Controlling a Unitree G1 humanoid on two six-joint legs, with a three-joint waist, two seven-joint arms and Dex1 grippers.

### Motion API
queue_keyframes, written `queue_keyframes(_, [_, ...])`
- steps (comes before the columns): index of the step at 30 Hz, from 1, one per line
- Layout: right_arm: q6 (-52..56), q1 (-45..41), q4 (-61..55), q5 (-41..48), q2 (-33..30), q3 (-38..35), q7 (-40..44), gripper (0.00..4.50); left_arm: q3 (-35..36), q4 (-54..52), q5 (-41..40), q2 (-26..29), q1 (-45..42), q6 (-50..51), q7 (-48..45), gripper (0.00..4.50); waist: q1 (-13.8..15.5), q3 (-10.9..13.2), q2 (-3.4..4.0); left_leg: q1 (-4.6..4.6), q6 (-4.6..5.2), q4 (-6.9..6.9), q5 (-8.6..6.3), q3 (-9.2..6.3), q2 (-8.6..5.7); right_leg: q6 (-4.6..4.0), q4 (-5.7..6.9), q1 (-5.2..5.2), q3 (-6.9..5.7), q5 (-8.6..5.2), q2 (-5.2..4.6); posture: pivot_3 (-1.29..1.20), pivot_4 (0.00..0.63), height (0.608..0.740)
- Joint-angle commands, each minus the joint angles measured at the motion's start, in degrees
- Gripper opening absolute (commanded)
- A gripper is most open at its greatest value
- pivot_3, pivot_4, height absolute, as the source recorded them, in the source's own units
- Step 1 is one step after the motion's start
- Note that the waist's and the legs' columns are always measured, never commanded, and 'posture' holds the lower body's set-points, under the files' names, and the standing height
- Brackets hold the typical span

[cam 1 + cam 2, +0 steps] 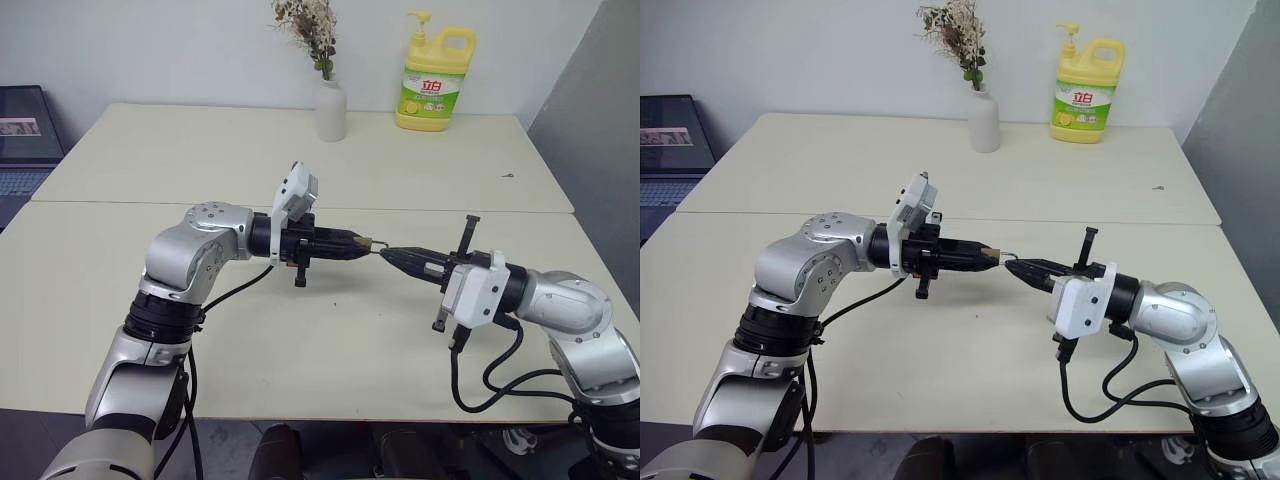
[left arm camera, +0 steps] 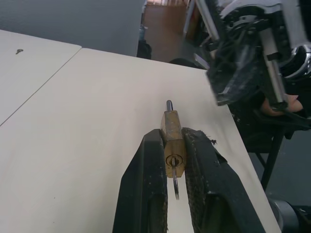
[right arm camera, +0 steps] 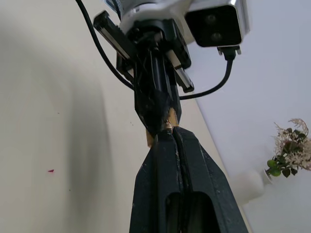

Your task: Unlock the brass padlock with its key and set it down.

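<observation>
The brass padlock (image 2: pixel 172 138) is clamped by its body between my left gripper's fingers (image 2: pixel 146 184), a little above the table. Its keyhole faces the left wrist, and a thin silvery piece, seemingly the key (image 2: pixel 175 187), sticks out of it. The shackle (image 2: pixel 168 104) points away from the wrist, toward the right arm. My left gripper (image 1: pixel 362 243) lies about level, pointing right. My right gripper (image 1: pixel 388 254) is shut and points left at it. Its fingertips (image 3: pixel 167 131) meet the padlock's (image 3: pixel 171 116) shackle end. I cannot tell whether they pinch the shackle.
At the back of the far table stand a white vase (image 1: pixel 331 110) with dried flowers and a yellow detergent bottle (image 1: pixel 435 80). A small dark item (image 1: pixel 509 176) lies at the far right. A seam (image 1: pixel 120 201) joins the two tables. A laptop (image 1: pixel 25 140) sits at the left.
</observation>
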Motion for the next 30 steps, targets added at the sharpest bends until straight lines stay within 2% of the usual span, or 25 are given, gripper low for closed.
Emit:
queue_keyframes(1, [-1.6, -0.9, 0.1, 0.2, 0.2, -0.5, 0.0, 0.0, 0.8, -3.1, -1.7, 0.7, -0.5, 0.3, -1.2, 0.17, 0.0, 0.0, 0.0, 0.0, 0.0, 0.0, 0.0, 0.0, 0.0, 0.0, 0.0, 0.0, 0.0, 0.0, 0.0, 0.0, 0.15, 0.74])
queue_keyframes(30, [-5.3, -1.8, 5.2, 1.4, -0.7, 1.3, 5.4, 0.0, 0.9, -6.2, -3.7, 2.2, 1.1, 0.7, -3.8, 0.17, 0.0, 0.0, 0.0, 0.0, 0.0, 0.0, 0.0, 0.0, 0.0, 0.0, 0.0, 0.0, 0.0, 0.0, 0.0, 0.0, 0.15, 0.74])
